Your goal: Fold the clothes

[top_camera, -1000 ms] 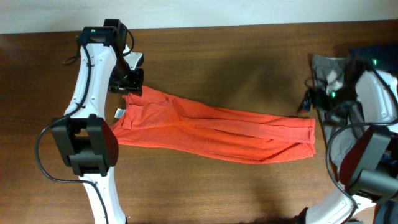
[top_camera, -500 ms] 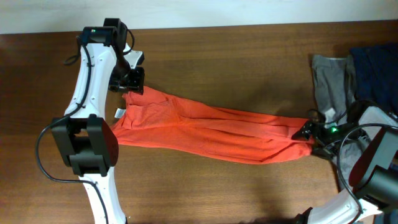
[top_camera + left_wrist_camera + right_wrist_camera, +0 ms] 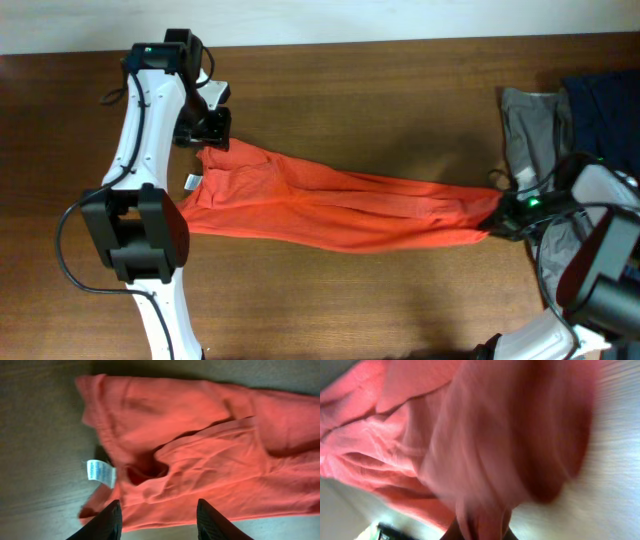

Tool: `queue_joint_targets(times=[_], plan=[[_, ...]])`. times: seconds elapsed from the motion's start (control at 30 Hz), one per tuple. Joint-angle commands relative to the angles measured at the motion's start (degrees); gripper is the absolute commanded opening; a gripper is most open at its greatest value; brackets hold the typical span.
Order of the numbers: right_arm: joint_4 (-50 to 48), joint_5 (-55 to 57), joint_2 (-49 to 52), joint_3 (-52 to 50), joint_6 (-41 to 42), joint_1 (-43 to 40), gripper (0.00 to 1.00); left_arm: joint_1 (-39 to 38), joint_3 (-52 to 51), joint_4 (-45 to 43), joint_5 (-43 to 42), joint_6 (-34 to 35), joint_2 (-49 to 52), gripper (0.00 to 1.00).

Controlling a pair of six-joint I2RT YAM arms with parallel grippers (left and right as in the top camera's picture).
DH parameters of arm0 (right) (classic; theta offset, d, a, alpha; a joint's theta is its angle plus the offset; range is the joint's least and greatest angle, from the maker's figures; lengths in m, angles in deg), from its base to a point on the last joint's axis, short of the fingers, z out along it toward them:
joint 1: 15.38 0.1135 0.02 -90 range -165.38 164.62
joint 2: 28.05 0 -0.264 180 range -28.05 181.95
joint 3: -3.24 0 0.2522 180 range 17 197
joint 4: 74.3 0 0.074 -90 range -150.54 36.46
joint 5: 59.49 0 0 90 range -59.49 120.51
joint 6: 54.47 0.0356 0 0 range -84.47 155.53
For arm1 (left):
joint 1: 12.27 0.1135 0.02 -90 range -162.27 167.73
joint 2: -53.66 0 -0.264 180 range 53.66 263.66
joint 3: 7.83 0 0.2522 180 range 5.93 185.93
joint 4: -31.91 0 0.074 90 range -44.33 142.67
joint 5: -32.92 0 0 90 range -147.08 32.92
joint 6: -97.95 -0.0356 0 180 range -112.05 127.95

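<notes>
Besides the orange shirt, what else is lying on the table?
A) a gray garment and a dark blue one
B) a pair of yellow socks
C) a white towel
A: a gray garment and a dark blue garment lie just past one end of the orange shirt.

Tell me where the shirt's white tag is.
In the overhead view, the tag sticks out of the shirt's left end, right beside the left arm and near the left claw.

An orange-red T-shirt (image 3: 340, 210) is lying stretched in a long band across the tabletop (image 3: 350, 100). The left gripper (image 3: 208, 142) is sitting at its upper left corner; the right gripper (image 3: 502, 212) is meeting its bunched right end, near a grey garment (image 3: 525, 125).
</notes>
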Motion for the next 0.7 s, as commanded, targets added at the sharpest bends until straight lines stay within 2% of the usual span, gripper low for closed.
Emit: queue_joint_targets(times=[0.0, 0.17, 0.4, 0.5, 0.6, 0.67], plan=[[2.95, 8.76, -6.56, 5.31, 1.75, -2.45, 0.04, 2.23, -0.37, 1.14, -0.59, -0.35, -1.84, 0.48], [4.48, 10.67, -10.38, 7.54, 2.62, -2.32, 0.05, 4.61, -0.37, 1.97, -0.63, -0.33, -1.84, 0.48], [5.75, 11.17, -9.62, 5.57, 2.62, -2.4, 0.2, 7.15, -0.37, 1.95, -1.27, -0.31, -1.84, 0.48], [5.51, 11.65, -9.38, 5.01, 2.58, -2.45, 0.13, 7.52, -0.37, 1.75, -1.95, -0.33, -1.84, 0.48], [4.76, 11.58, -9.38, 4.96, 2.32, -2.34, 0.12, 7.56, -0.37, 0.79, -2.14, -0.31, -1.84, 0.48], [4.39, 10.93, -9.42, 4.98, 2.34, -2.32, 0.07, 7.56, -0.37, 0.35, -2.14, -0.31, -1.84, 0.48]])
